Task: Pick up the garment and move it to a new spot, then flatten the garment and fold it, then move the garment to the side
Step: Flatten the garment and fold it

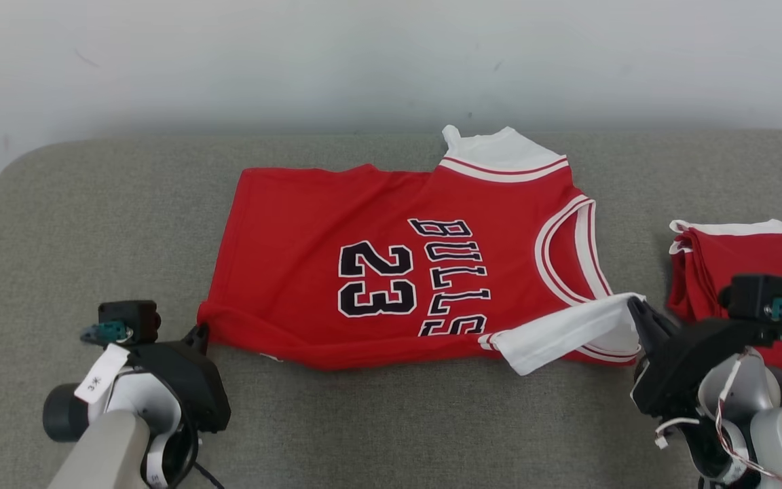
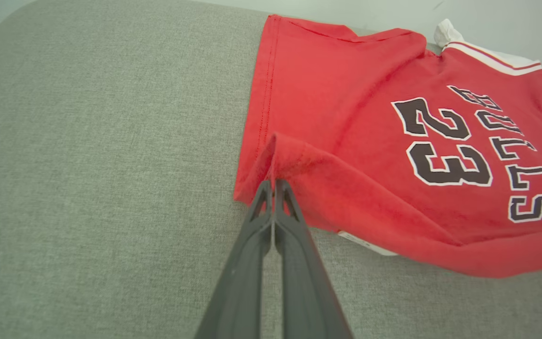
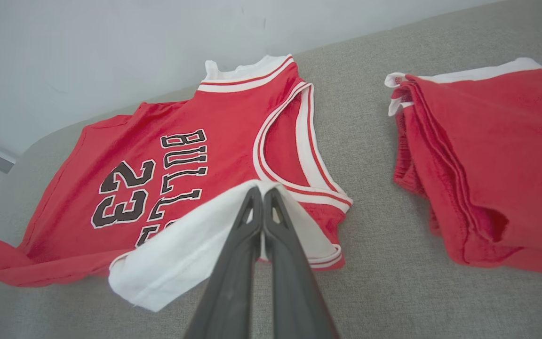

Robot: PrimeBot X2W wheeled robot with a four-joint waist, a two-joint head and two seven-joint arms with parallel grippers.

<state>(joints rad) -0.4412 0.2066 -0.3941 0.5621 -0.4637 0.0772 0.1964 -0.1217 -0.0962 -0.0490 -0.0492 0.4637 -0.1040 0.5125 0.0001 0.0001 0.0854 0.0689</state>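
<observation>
1. The light is bright, even and diffuse, seemingly from overhead, with no glare on the grey bench (image 1: 391,421) or the pale wall (image 1: 391,61).
2. Shadows are soft and narrow: a thin one lies under the jersey (image 1: 337,224) along its near edge, and a faint one beside the folded red pile (image 1: 737,265) by the bench's right edge.
3. The head view is sharp, and the lettering reads cleanly.
4. The wrist views curve the bench's far edge. The left gripper (image 2: 273,182) and right gripper (image 3: 262,189) go slightly soft toward the bottom.

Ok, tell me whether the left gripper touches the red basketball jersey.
Touching: left wrist view shows left gripper pinching a hem corner of the red jersey.
</observation>
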